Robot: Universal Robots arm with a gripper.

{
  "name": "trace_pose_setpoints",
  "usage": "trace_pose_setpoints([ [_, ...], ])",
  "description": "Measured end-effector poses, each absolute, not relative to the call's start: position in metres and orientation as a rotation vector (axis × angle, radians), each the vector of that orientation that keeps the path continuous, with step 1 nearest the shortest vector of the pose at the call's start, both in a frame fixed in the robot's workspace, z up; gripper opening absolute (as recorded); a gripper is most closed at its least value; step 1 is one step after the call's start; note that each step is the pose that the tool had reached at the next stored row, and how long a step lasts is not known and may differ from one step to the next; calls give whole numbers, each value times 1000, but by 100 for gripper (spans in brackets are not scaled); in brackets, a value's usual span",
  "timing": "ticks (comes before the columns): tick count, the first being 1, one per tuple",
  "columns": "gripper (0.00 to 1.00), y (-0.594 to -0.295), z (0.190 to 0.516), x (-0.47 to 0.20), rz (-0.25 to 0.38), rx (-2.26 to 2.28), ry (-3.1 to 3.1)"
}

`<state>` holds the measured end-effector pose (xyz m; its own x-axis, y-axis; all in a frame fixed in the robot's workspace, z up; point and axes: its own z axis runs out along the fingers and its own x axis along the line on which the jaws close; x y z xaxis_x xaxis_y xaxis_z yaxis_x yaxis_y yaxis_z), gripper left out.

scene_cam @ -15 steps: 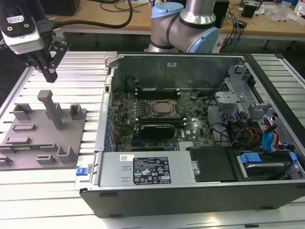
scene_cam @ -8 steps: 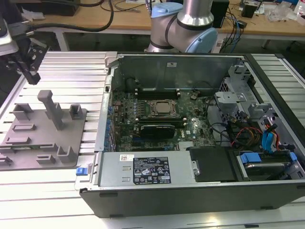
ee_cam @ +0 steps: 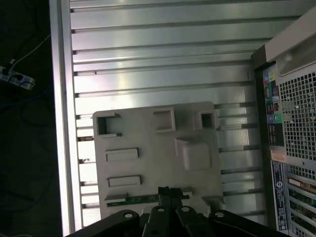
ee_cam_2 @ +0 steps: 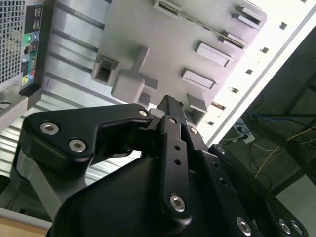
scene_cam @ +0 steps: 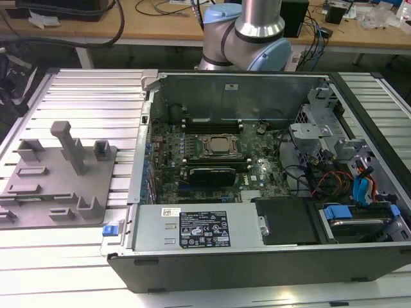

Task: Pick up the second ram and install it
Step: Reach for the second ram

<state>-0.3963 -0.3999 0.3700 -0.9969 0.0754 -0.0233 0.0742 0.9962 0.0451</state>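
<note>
The hand is clenched on nothing, hanging above the grey tray. The second ram sits in a slot along that tray's edge. The tray rests on the ribbed worktop, beside the open computer case.

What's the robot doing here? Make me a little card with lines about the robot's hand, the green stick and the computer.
gripper: shut, holding nothing, up above the grey tray
second ram: thin green stick lying in a slot near one edge of the tray, not yet picked up
grey tray: on the ribbed metal table, beside the computer case
computer case: lying open, green motherboard showing inside
</note>
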Motion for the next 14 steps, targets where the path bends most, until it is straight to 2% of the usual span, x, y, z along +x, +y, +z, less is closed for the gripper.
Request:
trace_pose_setpoints([
  [14, 8, -425, 337, -414, 69, 117, 3120],
])
